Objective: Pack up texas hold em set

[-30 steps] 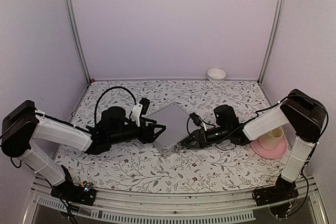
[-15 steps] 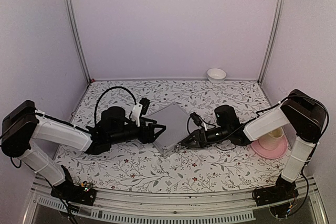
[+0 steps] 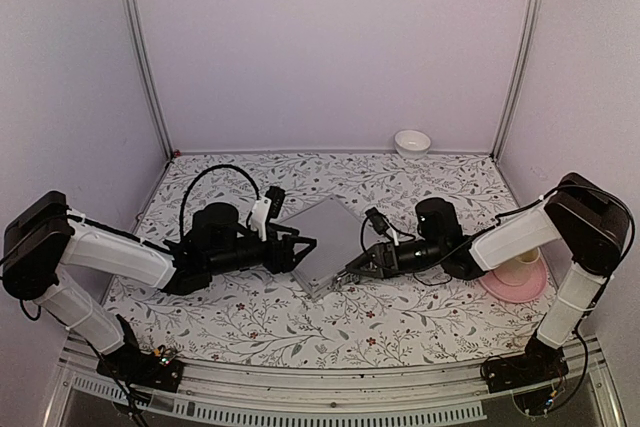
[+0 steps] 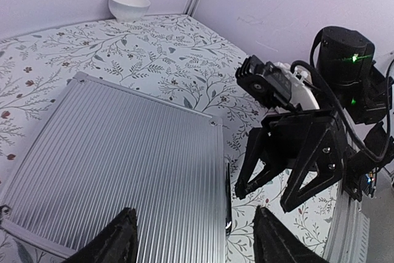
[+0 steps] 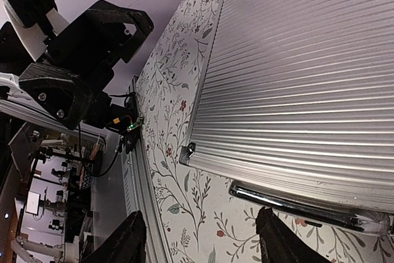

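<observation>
The ribbed silver aluminium briefcase (image 3: 325, 235) lies shut and flat on the floral-printed tablecloth (image 3: 300, 319), between my two grippers. No cards or chips show outside it, so I judge the set is packed inside. My left gripper (image 3: 303, 255) hangs at the case's left edge, jaws spread and empty, probably to steady it. My right gripper (image 4: 265, 198) faces the side with the slim chrome handle (image 5: 295, 204), fingers parted and holding nothing, just beside the handle. The lid is finely grooved, dull-shining metal with small corner pieces. It looks hard and likely slippery.
</observation>
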Tool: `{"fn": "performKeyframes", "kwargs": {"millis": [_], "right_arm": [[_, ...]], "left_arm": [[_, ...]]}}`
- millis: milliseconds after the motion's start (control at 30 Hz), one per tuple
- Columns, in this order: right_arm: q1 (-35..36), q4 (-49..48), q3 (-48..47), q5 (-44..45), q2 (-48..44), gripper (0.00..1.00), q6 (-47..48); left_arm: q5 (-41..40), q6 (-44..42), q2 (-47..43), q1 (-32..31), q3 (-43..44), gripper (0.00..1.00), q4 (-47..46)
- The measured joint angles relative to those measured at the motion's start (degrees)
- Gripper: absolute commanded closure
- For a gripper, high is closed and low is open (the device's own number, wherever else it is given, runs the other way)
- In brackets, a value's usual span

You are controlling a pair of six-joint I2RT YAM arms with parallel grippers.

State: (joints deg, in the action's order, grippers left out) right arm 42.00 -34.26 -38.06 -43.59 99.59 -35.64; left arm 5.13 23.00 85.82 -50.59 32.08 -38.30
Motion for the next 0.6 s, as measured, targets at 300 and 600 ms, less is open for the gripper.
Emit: {"fn": "performKeyframes", "kwargs": {"millis": [300,600], "right_arm": [[0.0,0.39,1.95,-0.24,-0.9,0.41,0.02],[0.0,4.39,5.09,1.95,-4.96,0.66,1.01]], "left_arm": [[0.0,0.24,0.0,0.0,0.0,0.36,-0.02],[0.2,0.63,1.38,0.0,0.04,0.36,-0.44]]}}
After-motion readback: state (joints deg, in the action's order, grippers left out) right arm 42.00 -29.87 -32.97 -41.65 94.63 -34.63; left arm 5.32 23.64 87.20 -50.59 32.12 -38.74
